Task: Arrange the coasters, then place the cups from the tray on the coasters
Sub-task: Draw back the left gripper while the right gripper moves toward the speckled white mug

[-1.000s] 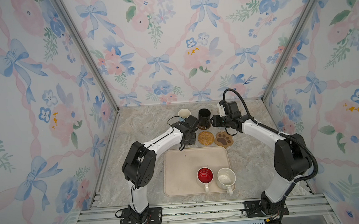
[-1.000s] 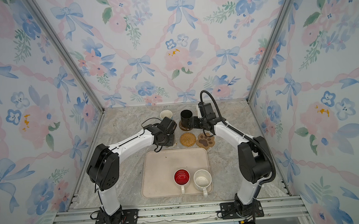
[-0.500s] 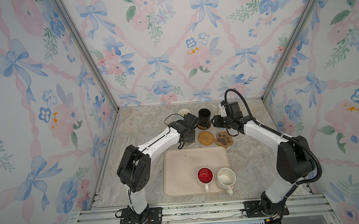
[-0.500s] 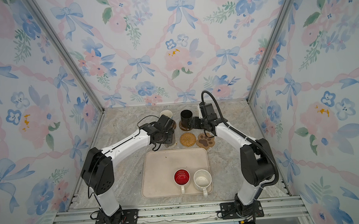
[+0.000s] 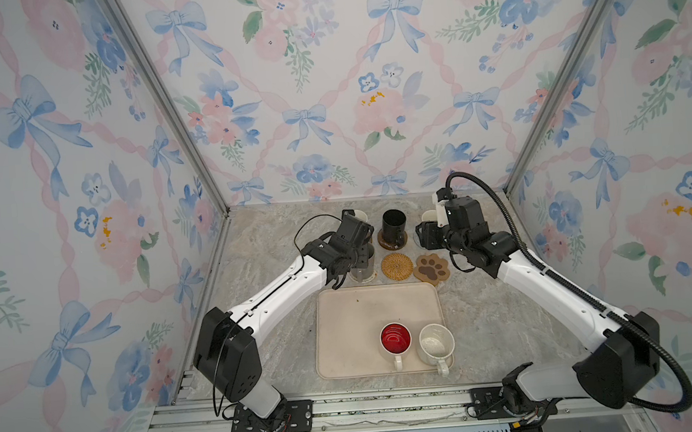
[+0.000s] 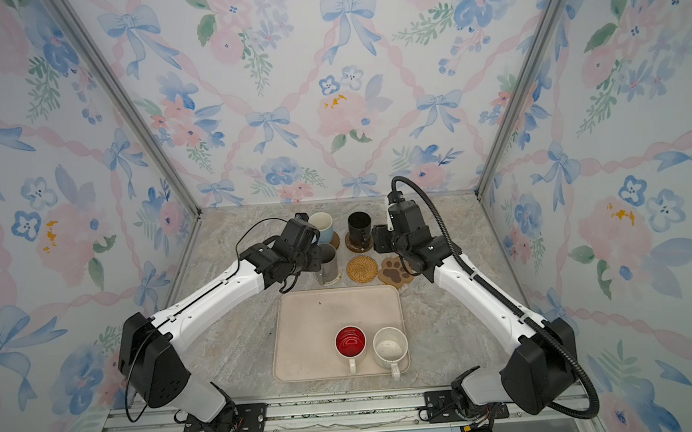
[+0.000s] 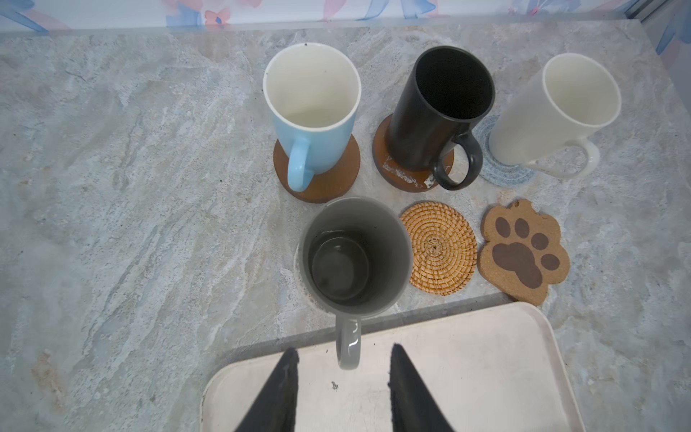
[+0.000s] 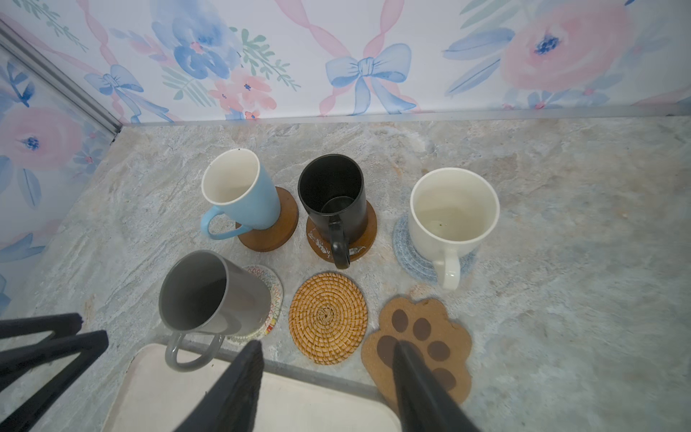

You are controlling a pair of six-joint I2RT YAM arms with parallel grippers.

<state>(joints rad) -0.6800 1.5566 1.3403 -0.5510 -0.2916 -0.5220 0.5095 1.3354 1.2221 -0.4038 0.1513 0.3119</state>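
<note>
We see the tabletop (image 5: 489, 319), the beige tray (image 5: 344, 329) holding the red-lined mug (image 5: 395, 338) and speckled mug (image 5: 435, 342), left tool (image 7: 344, 349) narrowly parted astride the handle of the grey mug (image 7: 355, 254), not gripping, right tool (image 8: 329, 343) wide and empty, grey mug upright on the crochet coaster (image 8: 275, 295)

You see three walls (image 5: 328, 101) papered with blue bows, pink ribbons and flowers, silver posts (image 5: 166, 104) at the two far corners, a grey marbled bench (image 5: 262, 239) evenly lit, and a metal rail (image 5: 370, 407) along the frame's bottom edge.
</note>
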